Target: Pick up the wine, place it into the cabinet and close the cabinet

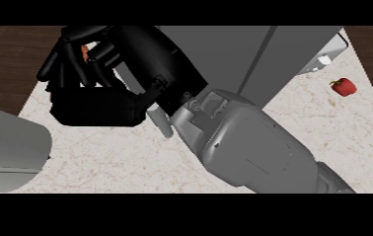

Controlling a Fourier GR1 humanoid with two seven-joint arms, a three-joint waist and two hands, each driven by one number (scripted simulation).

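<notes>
- Even, diffuse lighting; no glare on the pale counter [109, 156].
- Black hand [91, 89] reads as near-featureless dark mass.
- Soft highlights on grey forearm [251, 146]; faint shadows.

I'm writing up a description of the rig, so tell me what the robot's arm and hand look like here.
The big forearm is a smooth, glossy grey shell with rounded panels and a boxy wrist section. It ends in a matte black hand with thick, tube-shaped black fingers. No cables or markings show.

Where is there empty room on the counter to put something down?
Bare pale marble counter lies below the black right hand, left of its grey forearm. More lies right of the grey cabinet, around the small red pepper. The upper left is crowded by the hand.
</notes>
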